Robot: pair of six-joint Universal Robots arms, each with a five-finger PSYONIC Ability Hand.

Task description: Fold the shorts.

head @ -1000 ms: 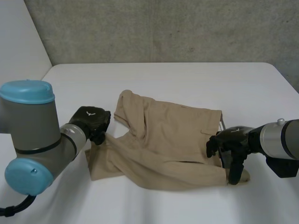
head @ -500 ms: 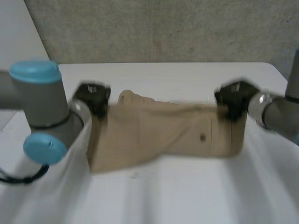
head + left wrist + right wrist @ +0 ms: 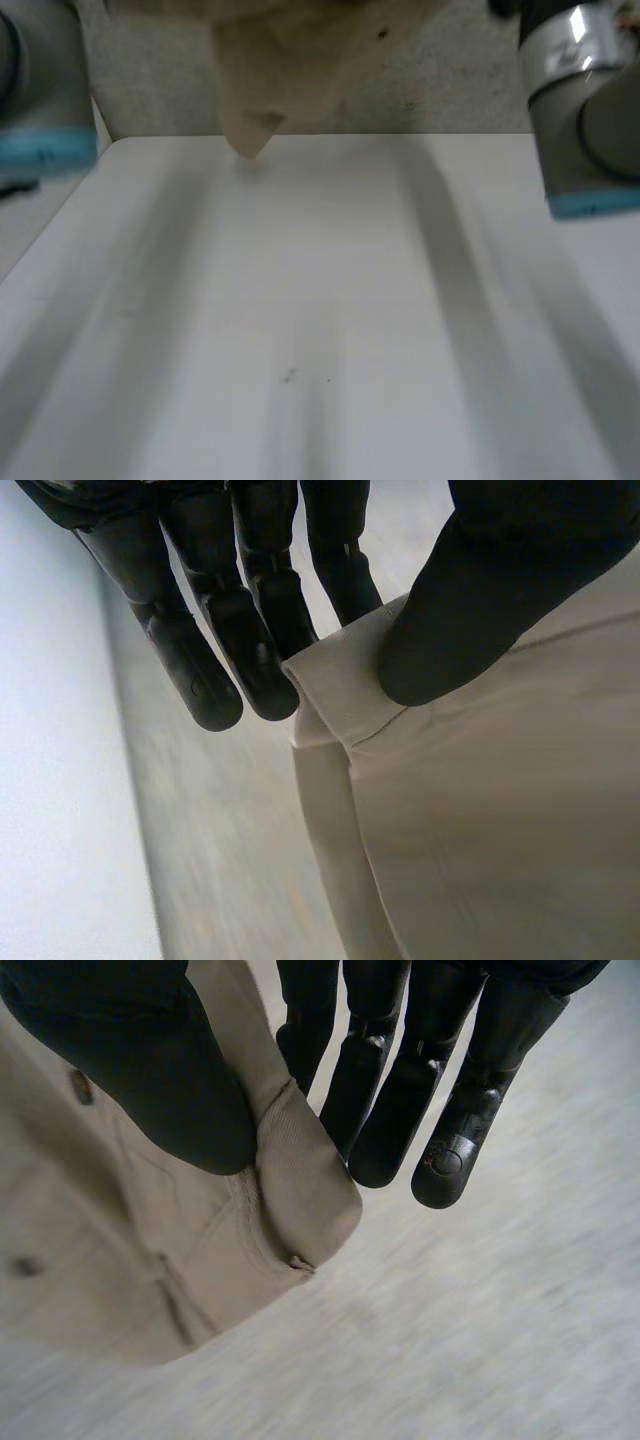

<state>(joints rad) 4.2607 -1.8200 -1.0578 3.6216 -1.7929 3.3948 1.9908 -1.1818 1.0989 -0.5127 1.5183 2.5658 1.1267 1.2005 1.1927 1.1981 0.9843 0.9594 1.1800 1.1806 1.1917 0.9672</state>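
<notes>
The white surface [image 3: 320, 330] is lying bare across the head view, with a grey wall [image 3: 450, 90] standing behind its far edge. The left arm [image 3: 40, 90] and the right arm [image 3: 585, 110] are reaching up at either side, their light-blue caps showing.

The beige shorts [image 3: 300, 60] are hanging in the air between the two arms, up above the far part of the surface. The cloth is drooping in a loose funnel, narrowing to a tip that is dangling in front of the line where surface and wall meet. Whether that tip is brushing the surface is not possible to tell.

In the left wrist view, the left robot hand [image 3: 500, 580] is gripping the shorts at a folded edge near one corner. Its thumb is pressing on the outer face of the cloth and its fingers [image 3: 240, 610] are backing it from behind, so the fabric is being pinched between them.

In the right wrist view, the right robot hand [image 3: 130, 1070] is pinching a thick seamed corner of the shorts in the same manner, thumb on one side and fingers [image 3: 400, 1090] on the other. A small dark button [image 3: 80, 1087] is sitting on the cloth just beside that thumb.
</notes>
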